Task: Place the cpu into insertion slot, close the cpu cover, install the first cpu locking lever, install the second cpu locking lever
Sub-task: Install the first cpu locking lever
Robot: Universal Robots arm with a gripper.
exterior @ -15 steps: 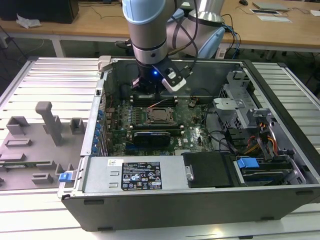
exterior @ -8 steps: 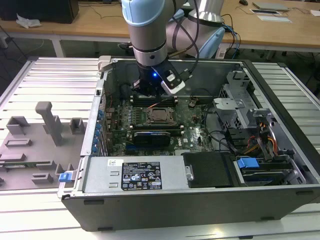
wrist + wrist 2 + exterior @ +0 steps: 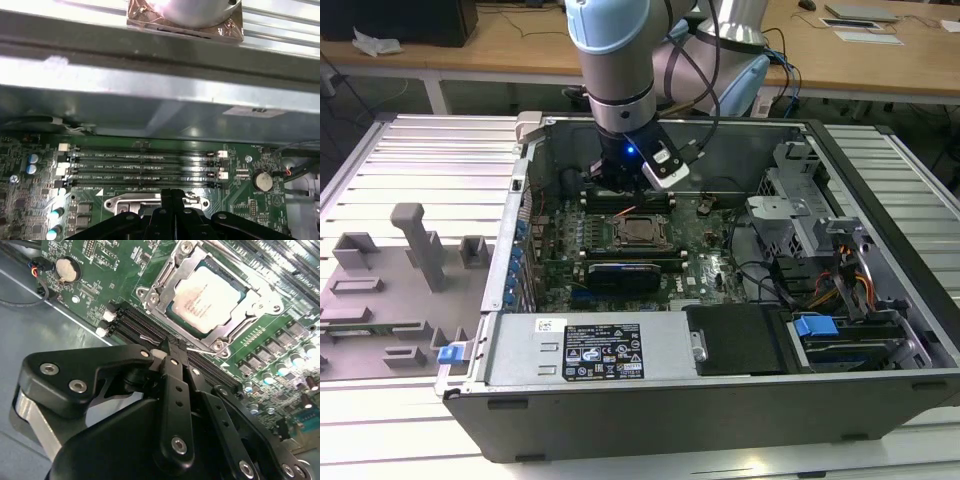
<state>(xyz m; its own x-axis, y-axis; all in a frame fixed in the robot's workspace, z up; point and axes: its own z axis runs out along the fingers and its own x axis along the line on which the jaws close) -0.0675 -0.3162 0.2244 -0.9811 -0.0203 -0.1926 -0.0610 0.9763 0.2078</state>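
Observation:
The cpu, a flat square with a dull silver top, lies in the insertion slot on the green board. The cpu cover, a silvery frame, lies flat around it with the chip showing through its window. My gripper hangs just beside the socket, on the side of the memory slots, with its black fingers pressed together and nothing between them. A thin silvery lever rod runs along the socket's edge right at the fingertips. The gripper also shows over the socket's rim in the first wrist view, and low inside the case in the exterior view.
Long black memory slots lie between the socket and the case wall. A coin battery sits nearby. A power supply, a drive cage and cables fill the case. A grey fixture stands at the exterior view's left.

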